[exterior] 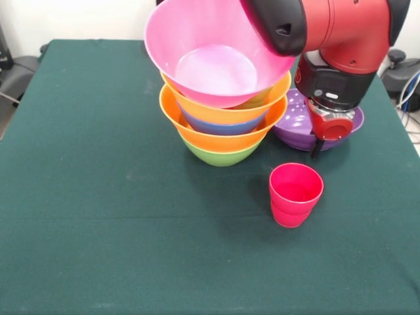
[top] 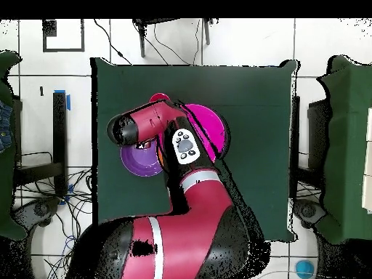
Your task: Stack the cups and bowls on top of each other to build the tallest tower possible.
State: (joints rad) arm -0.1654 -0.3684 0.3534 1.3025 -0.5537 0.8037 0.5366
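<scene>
Gripper [exterior: 319, 146] low over wide shallow purple plastic bowl [exterior: 296, 125] (grip state: cannot tell), beside tilted large pink bowl [exterior: 213, 56] topping the nested tower [exterior: 223, 125]; red plastic cup [exterior: 295, 195] on green surface [exterior: 98, 216]; level pink bowl before adding more.

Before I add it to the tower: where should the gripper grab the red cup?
Probably the rim of the red cup, from straight above. It stands upright and mouth-up, alone on the cloth, so one finger could go inside the wall and one outside. The tapered sides would likely slip in a side pinch.
</scene>
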